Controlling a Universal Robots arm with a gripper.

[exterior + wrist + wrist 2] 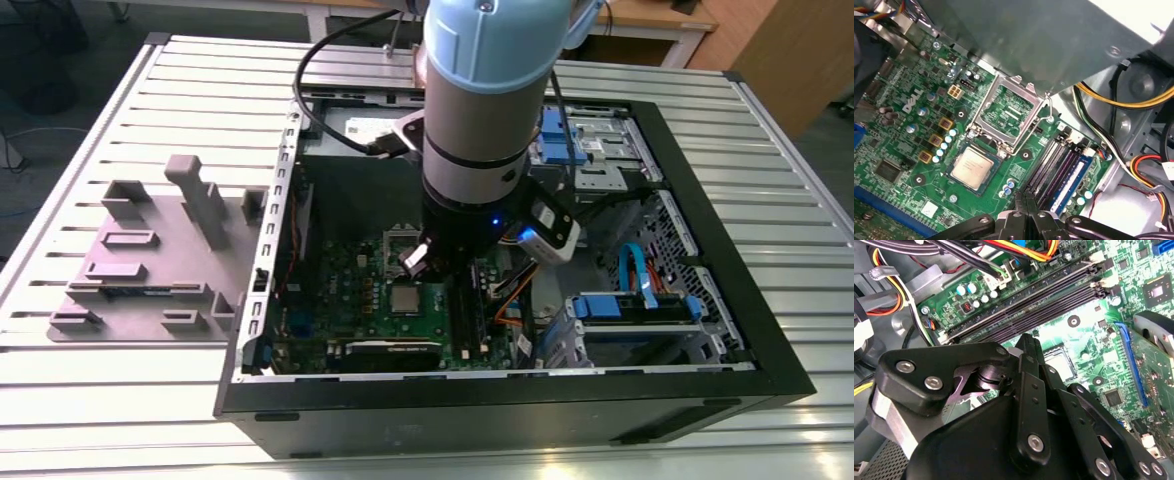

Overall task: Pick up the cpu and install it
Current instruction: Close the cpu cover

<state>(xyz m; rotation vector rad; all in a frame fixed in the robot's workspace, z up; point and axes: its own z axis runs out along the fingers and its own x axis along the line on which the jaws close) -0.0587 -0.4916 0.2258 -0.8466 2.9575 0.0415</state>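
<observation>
Lying flat in its seat on the green motherboard, the small square silvery-topped cpu is seen beside a hinged metal frame standing open to admit it, while the black gripper is held closed and empty nearby.

A robotics lab: a robot arm reaches into an open computer case on a slotted aluminium tabletop, beside a grey parts fixture, with a wooden desk beyond.
</observation>
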